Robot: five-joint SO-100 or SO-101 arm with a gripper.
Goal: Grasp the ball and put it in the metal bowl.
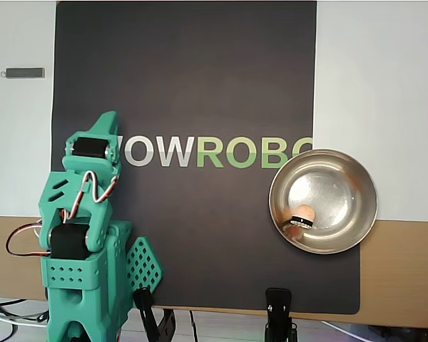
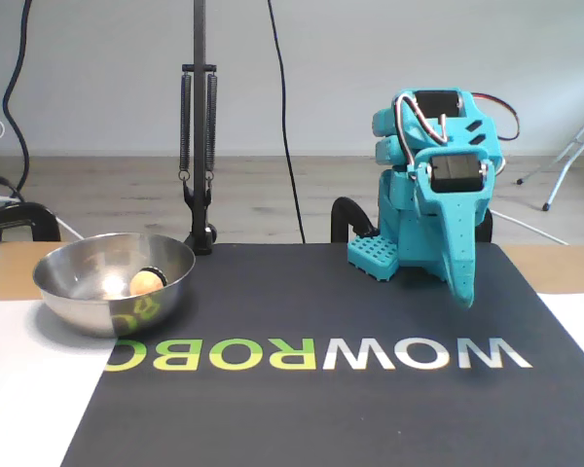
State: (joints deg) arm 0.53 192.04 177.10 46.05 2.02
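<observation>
The ball [image 1: 304, 212] [image 2: 146, 281] lies inside the bowl [image 1: 346, 167] [image 2: 78, 297], on the side of its bottom nearest the arm's base in the overhead view, next to a small dark ring. The bowl sits at the edge of the black mat [image 1: 200, 78] [image 2: 311, 409], well apart from the arm. The gripper [image 1: 107, 121] [image 2: 462, 292] is folded down close to the base, its tip pointing at the mat; it looks closed and holds nothing
</observation>
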